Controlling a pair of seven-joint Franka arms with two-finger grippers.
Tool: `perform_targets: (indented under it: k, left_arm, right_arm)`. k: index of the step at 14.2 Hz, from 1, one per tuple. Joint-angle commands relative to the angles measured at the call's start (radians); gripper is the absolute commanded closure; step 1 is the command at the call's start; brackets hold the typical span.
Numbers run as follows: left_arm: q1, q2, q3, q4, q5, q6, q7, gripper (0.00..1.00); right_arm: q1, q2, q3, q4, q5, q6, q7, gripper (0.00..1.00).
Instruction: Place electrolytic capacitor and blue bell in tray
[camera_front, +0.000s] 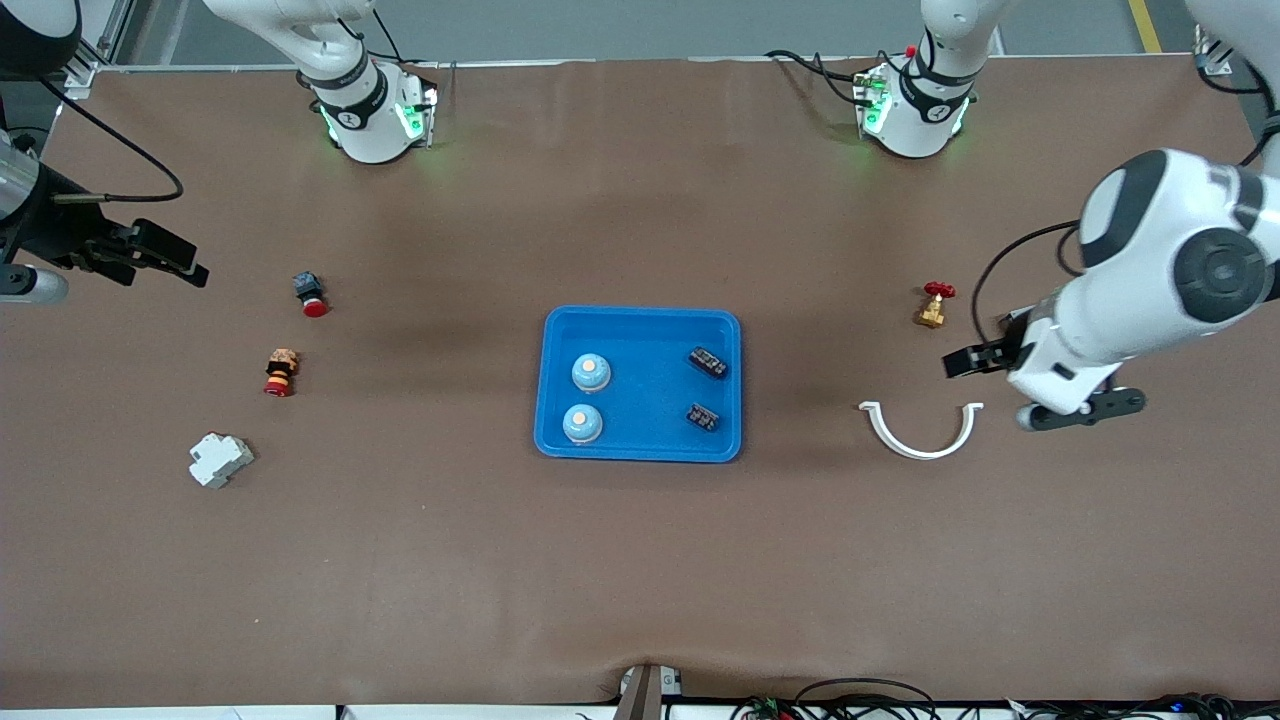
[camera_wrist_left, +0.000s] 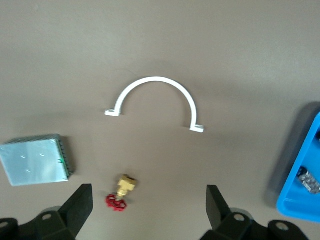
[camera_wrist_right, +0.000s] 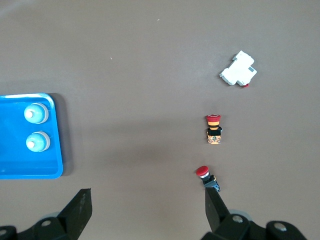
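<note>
The bright-blue tray (camera_front: 640, 445) lies at the table's middle. In it stand two blue bells with pale tops (camera_front: 591, 372) (camera_front: 582, 423) and two small dark parts (camera_front: 707, 362) (camera_front: 703, 416), which I take for the capacitors. The tray's rim (camera_wrist_right: 57, 135) and both bells (camera_wrist_right: 36, 113) show in the right wrist view; a corner of the tray (camera_wrist_left: 302, 165) shows in the left wrist view. My left gripper (camera_front: 1040, 390) (camera_wrist_left: 150, 210) is open and empty, high over the left arm's end. My right gripper (camera_front: 165, 258) (camera_wrist_right: 148, 212) is open and empty, high over the right arm's end.
At the left arm's end lie a red-handled brass valve (camera_front: 934, 305) (camera_wrist_left: 121, 194), a white half-ring clamp (camera_front: 920, 432) (camera_wrist_left: 155, 97) and a flat grey box (camera_wrist_left: 35, 162). At the right arm's end lie a red push button (camera_front: 310, 293), a red-yellow button (camera_front: 281, 372) and a white breaker (camera_front: 220, 459).
</note>
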Motion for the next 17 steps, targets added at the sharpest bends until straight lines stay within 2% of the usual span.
perform_targets:
  k: [1, 3, 5, 7, 9, 13, 17]
  left_arm:
    - [0.233, -0.051, -0.174, -0.051, -0.022, -0.023, 0.131, 0.0]
    - [0.3, -0.047, -0.236, -0.031, -0.022, -0.03, 0.145, 0.0]
    - [0.3, -0.047, -0.25, 0.03, -0.024, -0.074, 0.116, 0.0]
    - [0.296, -0.042, -0.262, 0.081, -0.022, -0.089, 0.06, 0.0]
    - [0.294, -0.048, -0.31, 0.104, -0.007, -0.102, 0.064, 0.0]
    - [0.296, -0.041, -0.308, 0.123, -0.007, -0.109, 0.066, 0.0]
    - [0.299, -0.03, -0.301, 0.123, -0.005, -0.111, 0.066, 0.0]
  right_arm:
    - [0.005, -0.039, -0.005, -0.04, 0.005, 0.021, 0.014, 0.0]
    - [-0.005, -0.038, -0.004, -0.04, -0.021, 0.027, 0.013, 0.0]
    - [-0.006, -0.038, 0.013, -0.039, -0.068, 0.033, 0.013, 0.0]
    - [-0.012, -0.038, 0.018, -0.04, -0.071, 0.036, 0.013, 0.0]
    - [-0.014, -0.039, 0.019, -0.04, -0.073, 0.038, 0.013, 0.0]
    - [-0.015, -0.041, 0.021, -0.04, -0.091, 0.05, 0.013, 0.0]
    - [-0.031, -0.056, 0.056, -0.039, -0.147, 0.053, 0.013, 0.0]
